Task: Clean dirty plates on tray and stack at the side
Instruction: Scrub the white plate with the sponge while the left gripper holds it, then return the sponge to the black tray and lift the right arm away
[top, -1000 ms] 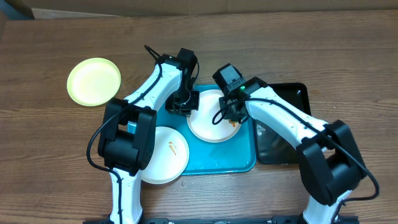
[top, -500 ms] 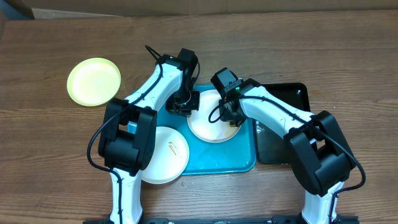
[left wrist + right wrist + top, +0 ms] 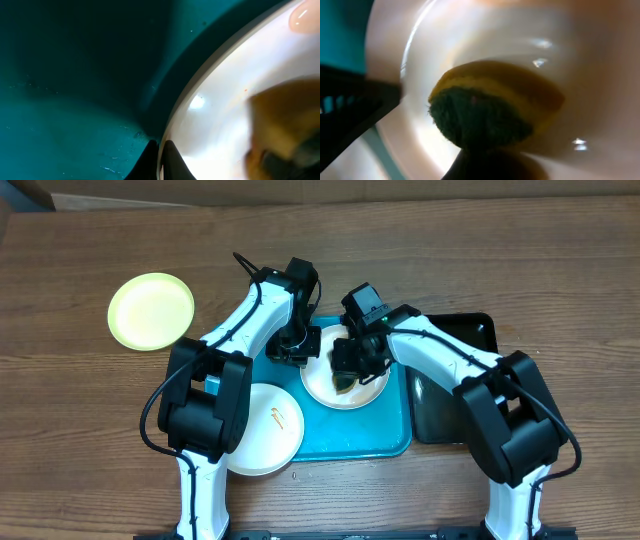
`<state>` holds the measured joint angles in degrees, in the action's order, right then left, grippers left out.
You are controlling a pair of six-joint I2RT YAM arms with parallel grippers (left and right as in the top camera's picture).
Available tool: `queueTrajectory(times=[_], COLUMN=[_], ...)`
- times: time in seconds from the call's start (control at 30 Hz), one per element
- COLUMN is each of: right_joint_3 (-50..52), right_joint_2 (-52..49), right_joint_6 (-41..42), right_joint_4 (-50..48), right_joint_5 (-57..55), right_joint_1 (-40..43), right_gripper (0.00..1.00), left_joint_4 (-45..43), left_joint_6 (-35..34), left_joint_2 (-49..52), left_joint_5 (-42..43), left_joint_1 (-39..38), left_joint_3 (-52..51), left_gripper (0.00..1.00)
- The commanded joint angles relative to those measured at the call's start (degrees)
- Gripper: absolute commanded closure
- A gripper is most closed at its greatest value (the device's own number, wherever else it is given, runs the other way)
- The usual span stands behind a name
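Left gripper (image 3: pixel 298 346): is pinching the centre plate (image 3: pixel 322 387) by its rim.
Right gripper (image 3: pixel 349 368): is pressing the clamped sponge (image 3: pixel 485 112) onto it.
Centre plate: is lying on the tray (image 3: pixel 350 438).
White plate (image 3: pixel 262 430): is overhanging the tray edge.
Yellow-green plate (image 3: pixel 151 311): is lying on the table (image 3: pixel 400 260).

From overhead we look straight down on part of the table (image 3: pixel 420 240). Our left wrist view sits very near the white plate (image 3: pixel 220 120) edge on the tray (image 3: pixel 75 75); the right wrist, even nearer, shares that plate.

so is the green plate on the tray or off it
Off. The yellow-green plate lies on the bare wooden table, well left of the blue tray.
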<state>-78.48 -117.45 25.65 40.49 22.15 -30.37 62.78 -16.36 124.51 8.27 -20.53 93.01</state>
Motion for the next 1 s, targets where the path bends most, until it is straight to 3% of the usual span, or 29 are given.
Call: queueTrajectory(times=[0.0, 0.13, 0.3, 0.5, 0.67, 0.97], right_joint_3=[-4.7, -8.9, -9.7, -9.1, -2.8, 8.4], right_joint_2=[0.1, 4.0, 10.8, 11.8, 11.8, 11.8], right_joint_6=[-3.8, -7.4, -10.1, -10.1, -10.0, -10.1], right_joint_4=[1.4, 8.4, 19.9, 27.8, 24.6, 10.6], right_joint_5=[14.1, 14.1, -0.3, -15.0, -27.5, -29.0], right_joint_1=[3.8, 8.3, 15.6, 22.6, 24.7, 24.7], right_gripper=[0.96, 0.96, 0.96, 0.96, 0.96, 0.96], left_joint_4=[-0.3, -0.3, -0.3, -0.8, -0.9, -0.9], left_joint_6=[0.1, 0.1, 0.1, 0.1, 0.1, 0.1], left_joint_2=[-0.1, -0.1, -0.1, -0.1, -0.1, -0.1], left_joint_5=[0.3, 0.3, 0.3, 0.3, 0.3, 0.3], left_joint_1=[-0.5, -0.5, -0.5, -0.5, -0.5, -0.5], left_joint_3=[-0.2, -0.2, -0.2, -0.2, -0.2, -0.2], left_gripper=[0.95, 0.94, 0.94, 0.91, 0.9, 0.9])
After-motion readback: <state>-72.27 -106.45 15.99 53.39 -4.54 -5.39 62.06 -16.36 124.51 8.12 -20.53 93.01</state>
